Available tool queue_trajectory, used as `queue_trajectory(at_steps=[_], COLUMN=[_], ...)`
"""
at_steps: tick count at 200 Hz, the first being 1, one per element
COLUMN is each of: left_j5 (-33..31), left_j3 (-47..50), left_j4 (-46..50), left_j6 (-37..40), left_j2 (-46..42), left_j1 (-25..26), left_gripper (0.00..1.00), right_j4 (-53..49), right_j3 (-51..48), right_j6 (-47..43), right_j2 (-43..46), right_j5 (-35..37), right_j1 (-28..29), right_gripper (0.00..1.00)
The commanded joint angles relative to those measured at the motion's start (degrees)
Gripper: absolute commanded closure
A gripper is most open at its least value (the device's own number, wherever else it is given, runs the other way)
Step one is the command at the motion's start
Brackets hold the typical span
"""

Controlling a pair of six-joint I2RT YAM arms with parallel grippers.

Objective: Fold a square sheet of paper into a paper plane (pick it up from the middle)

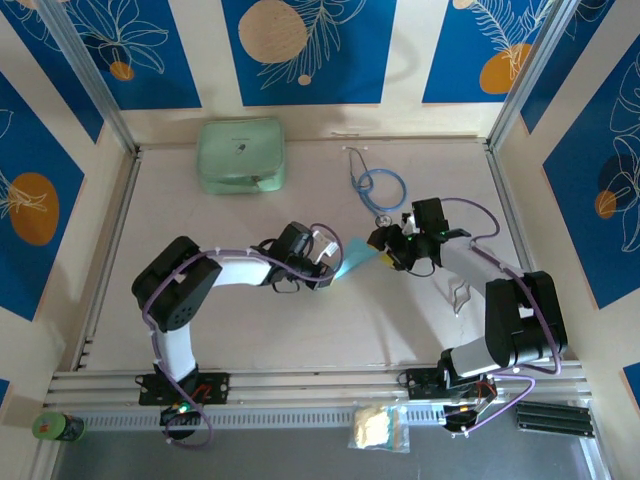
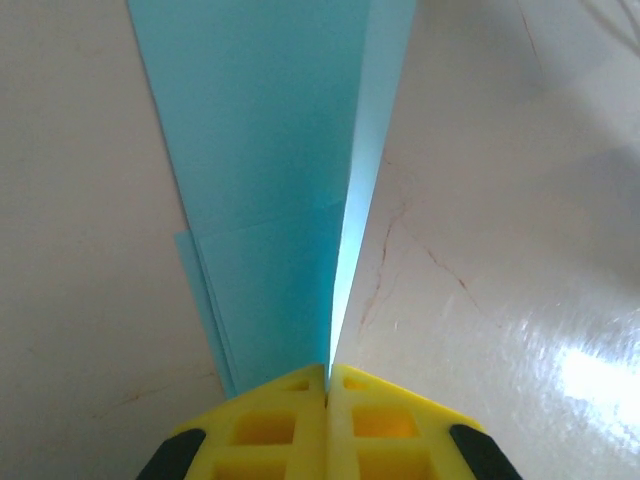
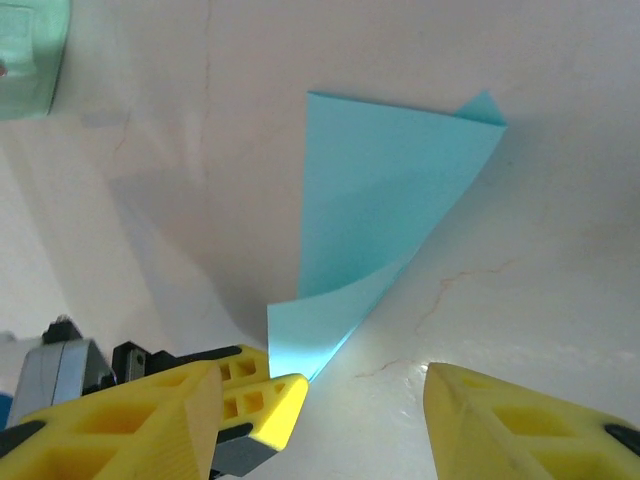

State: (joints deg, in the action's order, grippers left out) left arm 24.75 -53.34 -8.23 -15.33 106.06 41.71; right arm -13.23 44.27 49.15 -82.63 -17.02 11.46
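The left claw [image 2: 327, 378] is clenched on the narrow end of the blue paper [image 2: 265, 140], which is folded lengthwise into a tapering shape with layered edges and widens away from the fingers. The right claw [image 3: 322, 390] is released, its yellow fingers [image 3: 500, 420] well apart, with the pinched end of the paper seen in the gap between them. Seen from above, the paper lies between the two claws near the middle of the pale surface [image 1: 300, 330], well apart from the green case [image 1: 241, 155] and nearer the stethoscope [image 1: 378, 187].
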Motion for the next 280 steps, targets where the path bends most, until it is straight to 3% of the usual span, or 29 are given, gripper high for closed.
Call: queue_trajectory(at_steps=[1,101,189,280], left_j5=[3.17,7.88,8.07,7.51], left_j3=[-2.4,-1.85,-1.15,-0.36], left_j4=[3.03,-3.48,-4.03,-3.91], left_j6=[-7.11,-24.65,-26.28,-26.59], left_j2=[1.39,4.24,4.86,5.67], left_j1=[-1.03,-3.19,-3.52,-3.65], left_gripper=[0.98,0.98,0.97,0.93], right_j4=[6.36,17.66,19.87,17.74], right_j3=[-2.28,-1.2,4.16,5.91], right_j6=[-2.13,-2.66,-3.51,-3.97], right_j2=[0.98,-9.08,-18.86,-22.31], right_j5=[-4.78,-10.65,-11.99,-10.4], right_j1=[1.03,6.5,9.52,10.01], right_gripper=[0.47,0.58,0.64,0.67])
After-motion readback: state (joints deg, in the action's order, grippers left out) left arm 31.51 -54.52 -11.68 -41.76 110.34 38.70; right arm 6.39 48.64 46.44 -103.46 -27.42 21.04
